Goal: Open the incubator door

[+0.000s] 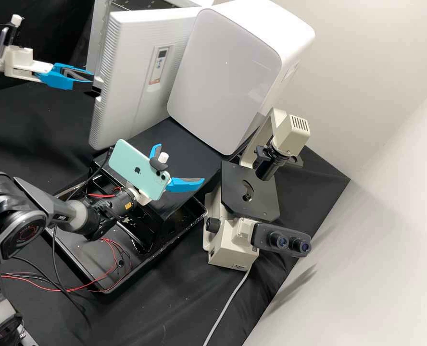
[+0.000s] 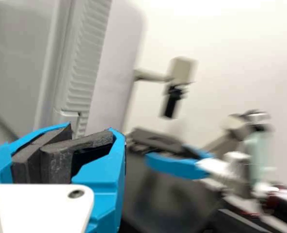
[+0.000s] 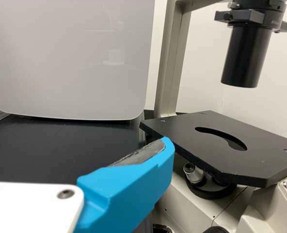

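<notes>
The incubator door (image 1: 131, 81) stands open at the back of the black bench, a perforated metal shelf (image 1: 146, 5) visible behind it in the high view. A small control panel (image 1: 161, 56) sits on its white front, and a white latch (image 1: 96, 90) marks its ribbed free edge. At that edge is the left gripper (image 1: 92, 79), its blue fingers pressed together, the grey pads meeting with nothing seen between them; whether the tips touch the door cannot be told.

Close by the door rises a white cabinet (image 1: 228, 67) with a smooth, round-cornered face. In front of the two, the right gripper (image 1: 180, 163) is spread wide, with nothing between its fingers, above a black surface. A mint-green phone (image 1: 139, 168) is tilted over the right arm's wrist.

Just beside the right gripper stands a cream microscope (image 1: 223, 257), upright, its black stage (image 1: 249, 192) below the lamp arm and its twin eyepieces (image 1: 289, 243) turned away from the cabinet. A grey cable (image 1: 225, 307) trails from its base. Below the right arm lies a black tray (image 1: 91, 276) with red and black wires (image 1: 115, 259) looped in it. A white wall (image 1: 391, 192) runs behind the microscope.
</notes>
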`<state>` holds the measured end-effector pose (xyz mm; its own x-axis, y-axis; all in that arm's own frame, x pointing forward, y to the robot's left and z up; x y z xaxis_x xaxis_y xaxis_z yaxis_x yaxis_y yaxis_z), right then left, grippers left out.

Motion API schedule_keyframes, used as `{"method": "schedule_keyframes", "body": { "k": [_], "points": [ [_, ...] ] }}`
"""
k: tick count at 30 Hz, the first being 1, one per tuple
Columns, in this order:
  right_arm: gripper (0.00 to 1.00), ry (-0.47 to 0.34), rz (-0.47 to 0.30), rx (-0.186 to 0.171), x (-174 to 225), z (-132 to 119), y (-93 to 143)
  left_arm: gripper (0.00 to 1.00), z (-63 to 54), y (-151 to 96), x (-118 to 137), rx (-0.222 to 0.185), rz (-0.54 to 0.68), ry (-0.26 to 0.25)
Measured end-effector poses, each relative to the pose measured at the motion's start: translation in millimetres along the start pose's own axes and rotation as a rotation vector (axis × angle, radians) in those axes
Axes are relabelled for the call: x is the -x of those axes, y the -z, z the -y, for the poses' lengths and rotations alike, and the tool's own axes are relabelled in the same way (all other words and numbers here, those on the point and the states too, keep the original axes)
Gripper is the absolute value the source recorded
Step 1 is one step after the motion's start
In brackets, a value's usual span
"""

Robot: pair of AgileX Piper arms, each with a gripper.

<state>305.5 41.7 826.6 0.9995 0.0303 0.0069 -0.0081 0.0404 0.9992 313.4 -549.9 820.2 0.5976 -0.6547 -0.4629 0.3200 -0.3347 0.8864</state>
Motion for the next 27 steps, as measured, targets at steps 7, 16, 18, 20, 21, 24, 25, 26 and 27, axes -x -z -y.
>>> {"method": "schedule_keyframes", "body": {
  "k": [7,16,18,20,21,24,25,26,27],
  "points": [
    [1.0,0.0,0.0,0.0,0.0,0.0,0.0,0.0,0.3,-8.3,0.8,0.055,0.024,-0.002],
    [1.0,0.0,0.0,0.0,0.0,0.0,0.0,0.0,1.1,-9.8,2.1,0.069,0.023,-0.001],
    [1.0,0.0,0.0,0.0,0.0,0.0,0.0,0.0,0.8,-10.0,2.1,0.069,0.023,-0.003],
    [1.0,0.0,0.0,0.0,0.0,0.0,0.0,0.0,0.5,-10.4,2.2,0.068,0.024,-0.004],
    [1.0,0.0,0.0,0.0,0.0,0.0,0.0,0.0,0.3,-10.7,2.3,0.067,0.024,-0.004],
    [1.0,0.0,0.0,0.0,0.0,0.0,0.0,1.0,-0.6,-11.3,2.4,0.067,0.024,-0.009],
    [1.0,0.0,0.0,0.0,0.0,0.0,0.0,1.0,-1.2,-10.4,3.2,0.07,0.019,-0.015],
    [1.0,0.0,0.0,0.0,0.0,0.0,0.0,1.0,-1.1,-9.4,4.3,0.068,0.012,-0.025],
    [1.0,0.0,0.0,0.0,0.0,0.0,0.0,1.0,-1.6,-8.4,5.8,0.06,0.003,-0.038]
  ]
}}
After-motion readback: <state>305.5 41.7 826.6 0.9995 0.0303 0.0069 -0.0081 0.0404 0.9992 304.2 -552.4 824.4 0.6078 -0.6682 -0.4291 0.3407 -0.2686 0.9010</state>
